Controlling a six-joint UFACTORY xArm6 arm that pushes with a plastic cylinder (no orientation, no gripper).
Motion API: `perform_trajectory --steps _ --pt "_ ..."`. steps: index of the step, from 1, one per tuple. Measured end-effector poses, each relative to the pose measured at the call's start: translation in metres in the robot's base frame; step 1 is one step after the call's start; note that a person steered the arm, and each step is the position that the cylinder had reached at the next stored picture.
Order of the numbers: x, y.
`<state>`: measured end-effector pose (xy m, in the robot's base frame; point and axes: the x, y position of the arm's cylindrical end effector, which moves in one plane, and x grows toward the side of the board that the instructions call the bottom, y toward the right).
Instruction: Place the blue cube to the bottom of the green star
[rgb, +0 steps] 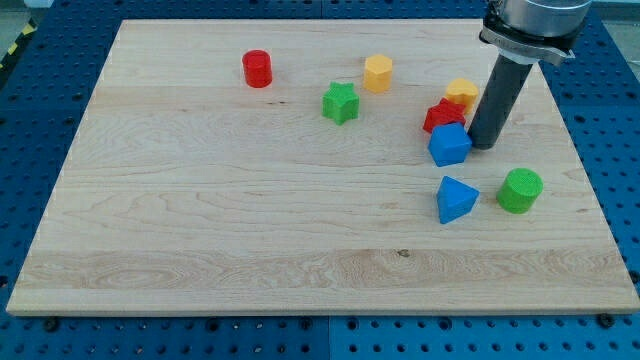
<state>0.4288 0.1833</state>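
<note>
Wooden tabletop (250, 220): the rod's tip (482, 146) rests against the blue cube (450, 145), right of the green star (340, 103); no gripper is fitted, nothing is held.

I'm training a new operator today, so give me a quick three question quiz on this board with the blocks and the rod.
1. True or false: my tip is at the view's right of the blue cube, close beside it.
2. Multiple choice: which block lies nearest the green star? A) red cylinder B) yellow hexagonal block C) green cylinder
3. Fill in: the blue cube lies toward the view's ____ of the green star.

Key
1. True; whether they touch is hard to tell.
2. B.
3. Right, and a little lower, so it is not yet at the star's bottom.
</note>
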Motion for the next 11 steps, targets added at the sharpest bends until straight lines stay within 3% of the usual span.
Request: perform_trajectory --steps 3,6,9,11 --pt "0.005 -0.061" --pt "0.041 -0.064" --pt "0.04 -0.144" --pt "0.03 -0.14"
